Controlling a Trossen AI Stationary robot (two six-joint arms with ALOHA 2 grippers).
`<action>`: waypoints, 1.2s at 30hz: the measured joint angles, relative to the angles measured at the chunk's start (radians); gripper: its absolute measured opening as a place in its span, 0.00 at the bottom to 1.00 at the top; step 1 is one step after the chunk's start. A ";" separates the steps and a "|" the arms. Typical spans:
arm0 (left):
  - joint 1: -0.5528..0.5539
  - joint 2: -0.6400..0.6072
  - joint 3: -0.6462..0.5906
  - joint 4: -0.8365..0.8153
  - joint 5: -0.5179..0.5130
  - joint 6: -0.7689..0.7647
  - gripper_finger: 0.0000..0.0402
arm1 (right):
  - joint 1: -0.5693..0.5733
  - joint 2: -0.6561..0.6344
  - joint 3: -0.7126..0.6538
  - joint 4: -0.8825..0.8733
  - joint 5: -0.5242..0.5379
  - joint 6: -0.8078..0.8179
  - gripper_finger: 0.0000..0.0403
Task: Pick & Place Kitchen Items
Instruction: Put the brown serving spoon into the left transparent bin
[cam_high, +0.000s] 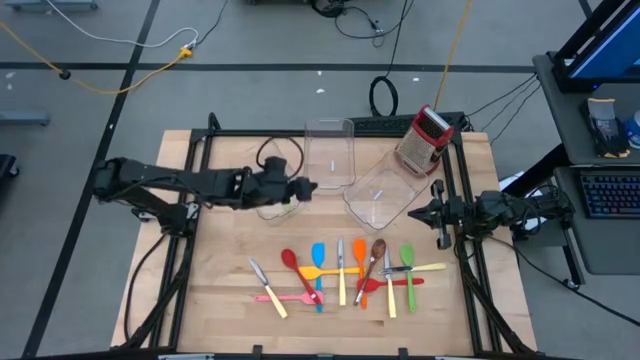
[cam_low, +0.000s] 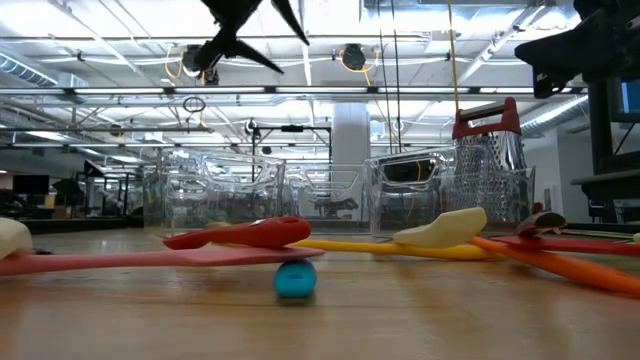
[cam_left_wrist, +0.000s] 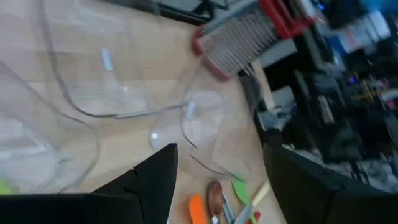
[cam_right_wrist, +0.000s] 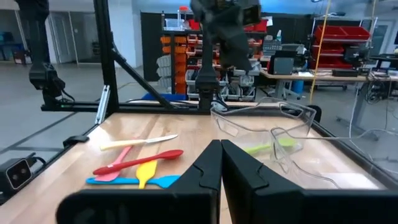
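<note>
Several slim utensils lie in a row on the wooden table near its front: a red spoon (cam_high: 290, 262), blue spatula (cam_high: 318, 255), orange spatula (cam_high: 358, 250), brown spoon (cam_high: 378, 248), green spoon (cam_high: 407, 258), yellow spatula (cam_high: 325, 272), pink spatula (cam_high: 285, 297) and cream-handled cutlery (cam_high: 265, 283). A green utensil (cam_right_wrist: 273, 148) lies inside a clear bin (cam_high: 272, 205). My left gripper (cam_high: 305, 186) hovers open and empty high over the table; its fingers spread wide in the left wrist view (cam_left_wrist: 219, 149). My right gripper (cam_right_wrist: 221, 146) is shut and empty at the table's right side (cam_high: 425, 212).
A second clear bin (cam_high: 330, 150) stands at the far centre, and a third (cam_high: 385, 195) stands upright beside it. A red-and-silver box grater (cam_high: 425, 138) stands at the far right. Black frame rails (cam_high: 465, 190) run along both table sides.
</note>
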 joint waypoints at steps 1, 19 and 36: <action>-0.016 0.000 0.000 0.012 -0.003 0.020 0.60 | 0.000 0.000 0.000 0.000 -0.014 0.001 0.01; -0.181 0.010 0.000 0.197 -0.110 0.196 0.60 | 0.000 0.000 0.000 -0.001 -0.045 0.048 0.01; -0.222 0.010 0.000 0.114 0.056 0.346 0.60 | 0.000 0.000 0.000 -0.008 -0.048 0.100 0.01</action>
